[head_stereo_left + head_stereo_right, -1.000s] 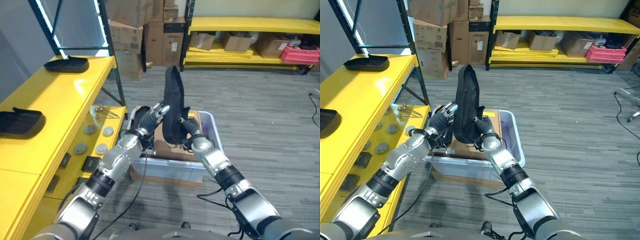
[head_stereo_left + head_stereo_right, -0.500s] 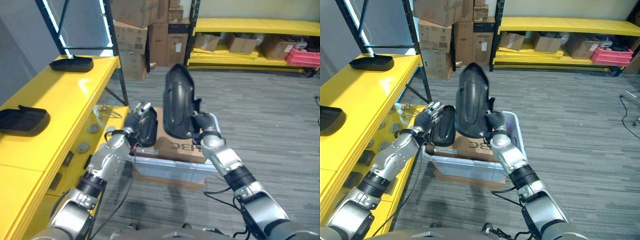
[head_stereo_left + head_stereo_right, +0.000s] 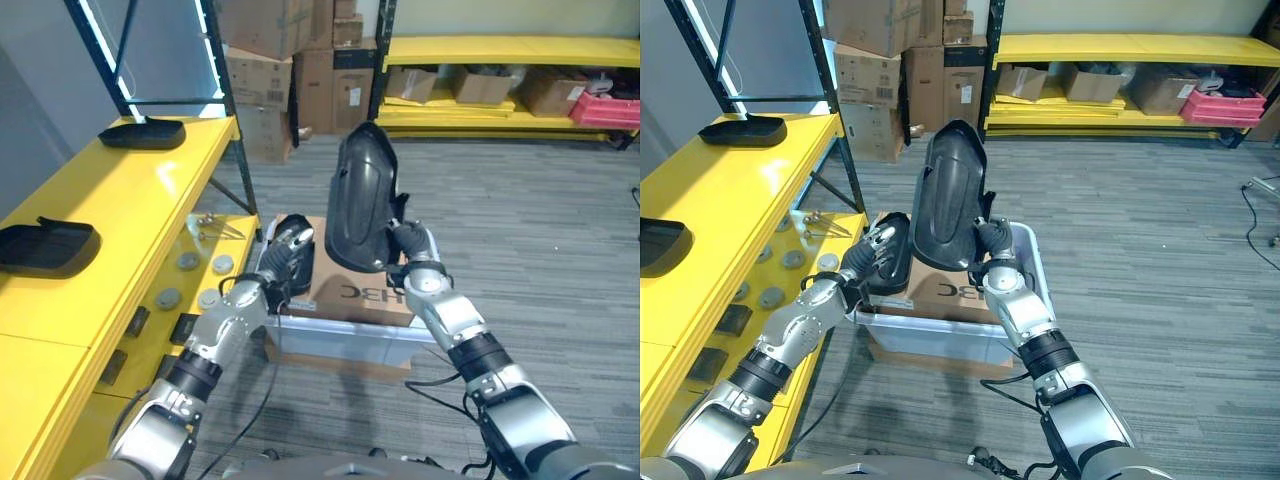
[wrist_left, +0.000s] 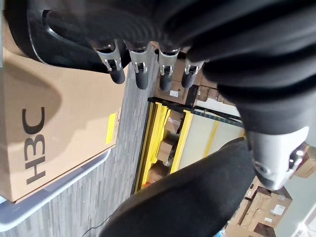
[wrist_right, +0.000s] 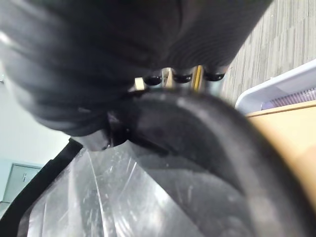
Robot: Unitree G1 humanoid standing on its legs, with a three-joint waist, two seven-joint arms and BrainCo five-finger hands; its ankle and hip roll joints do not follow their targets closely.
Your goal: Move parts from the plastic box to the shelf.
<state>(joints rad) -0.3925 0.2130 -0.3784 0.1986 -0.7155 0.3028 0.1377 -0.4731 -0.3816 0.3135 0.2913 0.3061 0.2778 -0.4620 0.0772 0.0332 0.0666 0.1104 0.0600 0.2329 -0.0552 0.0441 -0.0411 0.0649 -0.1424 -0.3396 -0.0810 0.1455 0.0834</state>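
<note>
Right hand (image 3: 404,243): fingers curled round the lower edge of a large black moulded plastic shell part (image 3: 360,200), held upright above the box. The right wrist view adds what the head views do not: dark fingertips (image 5: 183,77) hooked over the part's rim, and clear plastic film (image 5: 98,197) lining its hollow inner face.

Left hand (image 3: 872,256): fingers spread open and empty above a smaller black moulded plastic part (image 3: 895,256) that lies at the box's left end. In the left wrist view the fingertips (image 4: 140,79) are in free air, touching nothing; a clamped grip is not seen in any view.

Below both hands sits a brown cardboard carton (image 3: 355,295) inside the pale translucent plastic box (image 3: 940,335) on the grey floor. To the robot's left, the yellow shelf (image 3: 120,215) carries two black tray-shaped parts (image 3: 45,247), well apart.
</note>
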